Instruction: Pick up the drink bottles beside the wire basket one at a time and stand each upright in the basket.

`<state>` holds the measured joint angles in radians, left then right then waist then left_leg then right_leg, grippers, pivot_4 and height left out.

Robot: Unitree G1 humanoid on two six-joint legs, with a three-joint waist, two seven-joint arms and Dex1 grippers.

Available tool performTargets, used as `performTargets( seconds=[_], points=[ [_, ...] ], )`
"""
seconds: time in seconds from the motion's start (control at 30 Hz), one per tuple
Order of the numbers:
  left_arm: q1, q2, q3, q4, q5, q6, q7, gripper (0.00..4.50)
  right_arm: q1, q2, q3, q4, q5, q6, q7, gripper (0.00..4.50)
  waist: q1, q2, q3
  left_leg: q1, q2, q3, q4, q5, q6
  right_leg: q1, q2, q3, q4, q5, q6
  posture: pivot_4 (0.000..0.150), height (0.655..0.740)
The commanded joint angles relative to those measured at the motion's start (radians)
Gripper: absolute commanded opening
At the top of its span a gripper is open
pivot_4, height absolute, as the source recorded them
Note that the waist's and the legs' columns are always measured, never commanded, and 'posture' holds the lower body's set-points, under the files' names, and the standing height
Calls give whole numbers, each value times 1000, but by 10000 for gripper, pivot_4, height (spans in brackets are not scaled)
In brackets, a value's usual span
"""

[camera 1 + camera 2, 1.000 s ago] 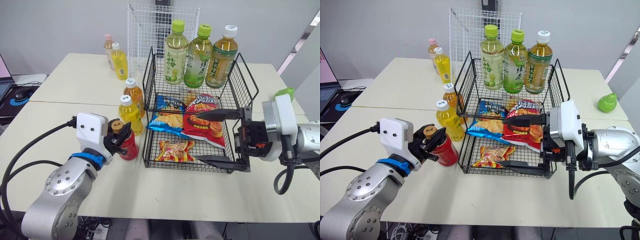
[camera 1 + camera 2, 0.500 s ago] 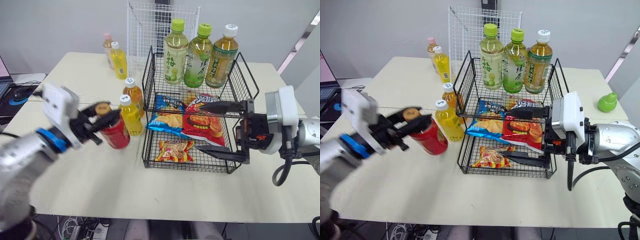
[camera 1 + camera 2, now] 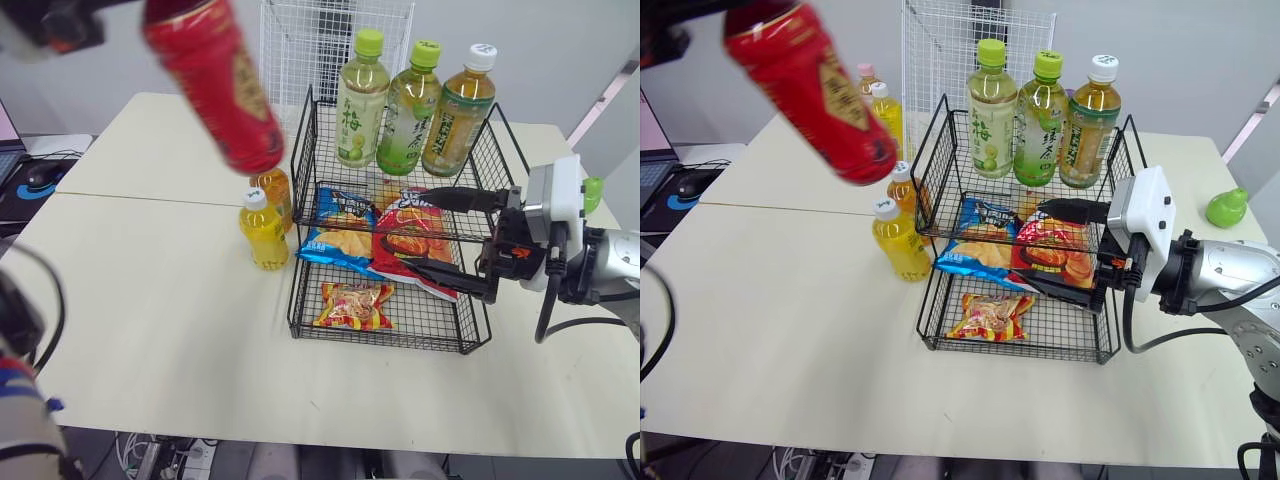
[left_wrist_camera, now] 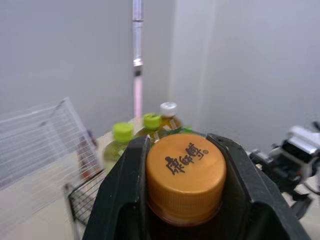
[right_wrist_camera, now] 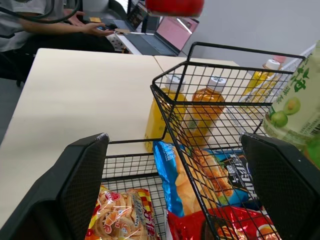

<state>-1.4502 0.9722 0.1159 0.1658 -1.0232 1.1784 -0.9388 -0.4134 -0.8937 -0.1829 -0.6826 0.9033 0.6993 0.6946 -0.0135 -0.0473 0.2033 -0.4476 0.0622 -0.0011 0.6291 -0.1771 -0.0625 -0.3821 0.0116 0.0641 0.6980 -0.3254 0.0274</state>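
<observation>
Left gripper (image 4: pixel 182 145) was found closed on the orange cap of a red bottle (image 3: pixel 215 85), one black finger pressed to each side of the cap in the left wrist view. In the head views the red bottle hung at the upper left of the frame, clear of the table (image 3: pixel 150 330) and tilted, its base pointing down toward the wire basket (image 3: pixel 301 130) at frame centre.

Right gripper (image 3: pixel 415 225) stood open and held nothing. It sat at the right of the frame, close against the basket's front right side. Whether it touched the wire could not be determined.

Three bottles (image 3: pixel 408 110) stood upright along the back of the basket's upper shelf, and snack bags (image 3: pixel 352 305) lay on the lower shelf. Two yellow bottles (image 3: pixel 263 230) stood on the table just left of the basket.

Assessment: the step in hand was the carry of the red bottle to the basket, with placement not yet made. The next move would call for turning the bottle upright, cap uppermost. It would then need to go down over the upper shelf's left rim into the free space in front of the three bottles, without knocking them. The two yellow bottles beside the basket remained to be dealt with.
</observation>
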Motion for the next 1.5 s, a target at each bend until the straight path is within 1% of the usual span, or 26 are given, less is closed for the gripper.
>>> performTargets(
  seconds=[0.03, 0.1, 0.27, 0.4, 0.5, 0.53, 0.57, 0.6, 0.63, 0.73, 0.87, 1.07, 1.23, 1.4, 1.47, 1.5],
  points=[
    [-93, -80, -100, 75, 105, -92, -129, 13580, 28, -10, -81, -64, 43, 18, -52, 45000, -3, 1, 0, -1, 0, 0, 0, 0, 0, -1, 0, 0, 0, 0, 0, 1500, 7360],
    [-133, -155, -153, 127, 163, -153, -200, 13580, 57, -18, -114, -93, 69, 38, -85, 45000, -3, 1, 0, -3, 1, 0, 0, 0, 0, -4, 1, 0, 2, 0, -1, 1500, 7360],
    [-146, -299, -243, 207, 311, -356, -339, 13580, 112, -28, -192, -155, 124, 64, -160, 45000, -16, 2, 0, -4, 1, 1, 0, 0, 0, -6, 1, 2, 2, 1, -1, 1500, 7360],
    [-142, -411, -264, 267, 396, -472, -375, 13580, 169, -48, -260, -213, 164, 78, -226, 45000, -16, 2, 0, -5, 0, 2, 0, 0, 0, -6, 1, 2, 2, 1, -1, 1500, 7360],
    [-139, -460, -269, 296, 447, -525, -400, 13580, 196, -64, -295, -230, 180, 78, -261, 45000, -19, 3, 0, -5, 0, 2, 0, 0, 0, -6, 1, 3, 2, 1, -1, 1500, 7360],
    [-139, -482, -272, 311, 465, -542, -401, 13580, 217, -103, -410, -207, 232, 100, -225, 45000, -20, 3, 0, -5, 0, 2, 0, 0, 0, -6, 1, 4, 2, 0, -1, 1500, 7360],
    [-142, -502, -275, 327, 481, -557, -401, 13580, 232, -141, -521, -179, 282, 125, -188, 45000, -17, 6, 1, -5, 0, 2, 0, 0, 0, -6, 1, 4, 2, 0, -1, 1500, 7360],
    [-146, -527, -279, 348, 501, -573, -395, 13580, 246, -174, -618, -150, 329, 146, -157, 45000, -14, 9, 1, -5, -1, 2, 0, 0, 0, -6, 0, 3, 2, 0, -1, 1500, 7360],
    [-152, -549, -283, 367, 519, -584, -394, 13580, 259, -197, -687, -128, 364, 161, -137, 45000, -11, 9, 1, -5, -2, 3, 0, 0, 0, -6, 0, 4, 2, 1, -1, 1500, 7360],
    [-167, -607, -282, 416, 562, -617, -386, 13580, 300, -225, -770, -108, 410, 182, -117, 45000, -9, 8, 1, -5, -2, 0, 1, 0, 0, -4, 0, 1, 1, 1, -1, 1500, 7360],
    [-191, -674, -273, 499, 614, -662, -369, 13580, 337, -238, -805, -106, 438, 178, -115, 45000, -13, 9, 1, -5, -2, 1, 1, 0, 0, -4, 0, 2, 1, 1, 0, 1500, 7360],
    [-239, -739, -270, 662, 686, -743, -368, 13580, 363, -241, -812, -105, 437, 166, -109, 45000, -20, 10, 0, -4, -2, 1, 0, 0, 1, -4, 1, 3, 2, 1, 0, 1500, 7360],
    [-271, -764, -261, 733, 717, -767, -387, 13580, 366, -243, -803, -108, 441, 156, -115, 45000, -19, 10, 0, -4, -2, 1, 1, 0, 1, -4, 1, 3, 2, 1, 0, 1500, 7360],
    [-292, -764, -235, 776, 725, -753, -414, 13580, 364, -242, -790, -108, 430, 148, -120, 45000, -19, 10, 0, -4, -2, 1, 1, 0, 0, -4, 1, 3, 2, 1, 0, 1500, 7360],
    [-300, -759, -222, 786, 723, -746, -435, 20803, 365, -241, -785, -108, 424, 142, -121, 45000, -19, 10, 0, -4, -2, 1, 1, 0, 0, -4, 1, 3, 2, 1, 0, 1500, 7360],
    [-305, -752, -215, 785, 718, -734, -452, 23037, 365, -240, -780, -107, 420, 138, -123, 45000, -19, 10, 0, -4, -2, 1, 1, 0, 0, -4, 1, 3, 2, 1, 0, 1500, 7360]
  ],
)
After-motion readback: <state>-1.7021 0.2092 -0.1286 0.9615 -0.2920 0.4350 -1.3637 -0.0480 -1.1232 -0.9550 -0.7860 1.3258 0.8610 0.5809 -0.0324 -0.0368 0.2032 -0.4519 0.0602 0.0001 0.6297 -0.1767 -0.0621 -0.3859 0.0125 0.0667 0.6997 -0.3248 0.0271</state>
